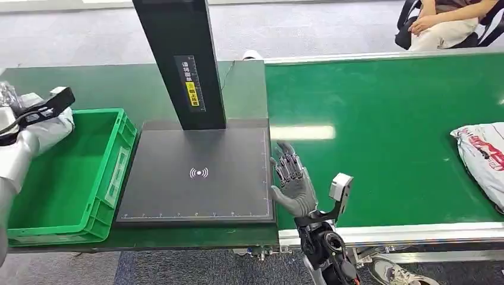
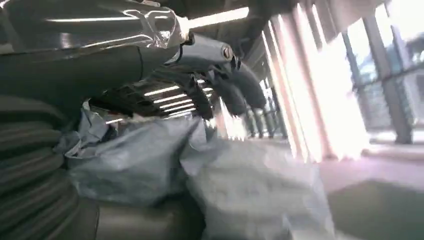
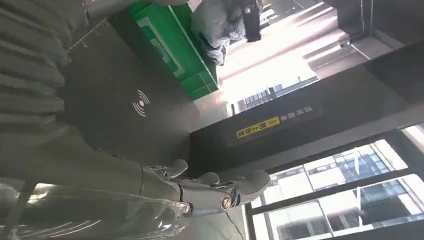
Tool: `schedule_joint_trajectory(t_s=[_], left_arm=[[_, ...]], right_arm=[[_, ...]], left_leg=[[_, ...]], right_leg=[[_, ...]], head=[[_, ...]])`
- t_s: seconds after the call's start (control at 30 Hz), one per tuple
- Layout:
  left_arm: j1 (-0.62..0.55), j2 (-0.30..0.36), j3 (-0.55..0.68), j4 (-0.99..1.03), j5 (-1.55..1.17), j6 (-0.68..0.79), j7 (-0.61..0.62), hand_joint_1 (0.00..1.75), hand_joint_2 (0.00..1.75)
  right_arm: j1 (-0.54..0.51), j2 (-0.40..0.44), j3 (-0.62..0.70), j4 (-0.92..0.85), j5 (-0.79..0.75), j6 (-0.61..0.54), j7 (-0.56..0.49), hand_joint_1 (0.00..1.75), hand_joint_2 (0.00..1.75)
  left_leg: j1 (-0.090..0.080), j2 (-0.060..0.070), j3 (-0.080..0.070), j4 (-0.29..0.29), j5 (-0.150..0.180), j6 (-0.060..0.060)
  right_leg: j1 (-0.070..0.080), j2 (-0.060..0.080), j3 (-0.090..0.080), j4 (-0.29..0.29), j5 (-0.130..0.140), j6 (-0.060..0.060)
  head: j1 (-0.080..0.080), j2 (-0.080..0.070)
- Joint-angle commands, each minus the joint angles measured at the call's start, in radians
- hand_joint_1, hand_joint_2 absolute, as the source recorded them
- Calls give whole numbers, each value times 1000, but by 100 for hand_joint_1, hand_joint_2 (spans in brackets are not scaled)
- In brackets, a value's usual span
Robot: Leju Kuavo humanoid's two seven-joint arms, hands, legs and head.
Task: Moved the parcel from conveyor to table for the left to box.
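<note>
The green conveyor runs across the right side of the head view, and butted against its left end is the worktop, which carries a dark scanning pad with a black post rising from its far edge and, left of the pad, a green crate. The parcel, a pale printed bag, lies on the belt at the far right edge of the picture, well apart from both hands. The step in hand looks like the release of an earlier parcel: the left hand is letting it go into the crate. The right hand hovers over the seam between belt and pad, fingers spread and empty, palm toward the pad. The left hand is raised over the crate's far corner; in the left wrist view its fingers curl above crumpled grey wrapping, the bag of that earlier parcel. Next, I judge, the right hand must travel along the belt to the parcel, or let the belt bring it near, then close on it and set it on the pad within the left hand's reach.
</note>
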Motion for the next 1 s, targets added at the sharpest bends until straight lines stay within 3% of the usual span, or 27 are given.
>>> schedule_joint_trajectory(t_s=[0.03, 0.07, 0.13, 0.17, 0.27, 0.5, 0.7, 0.77, 0.9, 1.0], left_arm=[[-36, -47, 165, 8, 109, 301, -186, 0, 175], [-39, -56, 181, 7, 128, 312, -203, 0, 175], [-53, -129, 378, -33, 408, 352, -433, 0, 175], [-62, -152, 429, -42, 494, 320, -483, 0, 175], [-77, -192, 459, -87, 650, 242, -587, 0, 175], [7, -191, 286, -294, 845, 266, -701, 0, 175], [68, -199, 277, -481, 1107, 332, -829, 0, 175], [119, -215, 274, -579, 1230, 302, -879, 0, 175], [186, -252, 207, -669, 1374, 176, -854, 0, 175], [273, -284, 123, -748, 1481, -28, -842, 0, 175]], right_arm=[[-23, -19, 19, 22, -23, -22, 20, 0, 175], [-21, -21, 20, 21, -24, -22, 20, 0, 175], [-7, -29, 15, 9, -28, -28, 11, 0, 175], [-4, -32, 12, 8, -28, -27, 7, 0, 175], [-1, -32, -4, 18, -27, -34, -2, 0, 175], [21, -32, -14, -7, -19, -51, -9, 0, 175], [13, -27, -7, 6, -17, -59, -12, 0, 175], [10, -27, -8, 12, -17, -62, -17, 0, 175], [14, -33, -18, -5, -18, -68, -24, 0, 175], [9, -39, -28, -26, -16, -67, -21, 0, 175]], left_leg=[[0, -1, 0, 0, 0, 2], [1, -3, 0, 0, 0, 3], [1, -6, -1, 1, 0, 3], [1, -7, 0, 1, 0, 4], [2, -10, 1, 0, 1, 6], [1, -5, -1, 1, 0, 2], [1, -2, 0, 0, 0, 2], [1, -2, 0, 1, 0, 3], [0, -1, 1, 0, 0, 2], [0, -5, 0, 0, 1, 3]], right_leg=[[1, -2, 1, 0, 0, -2], [2, -4, 2, -1, 0, -3], [2, -6, 2, -2, 0, -3], [2, -7, 3, -2, -1, -3], [4, -11, 6, -5, 0, -4], [1, -5, 1, -2, 0, -2], [1, -3, 1, -1, 0, -2], [2, -3, 2, -2, 0, -3], [1, -2, 1, -2, 0, -2], [1, -6, 2, -3, 0, -2]], head=[[0, 0], [0, 0], [0, 0], [0, 0], [0, 0], [0, 0], [0, 0], [0, 0], [0, 0], [0, 0]])
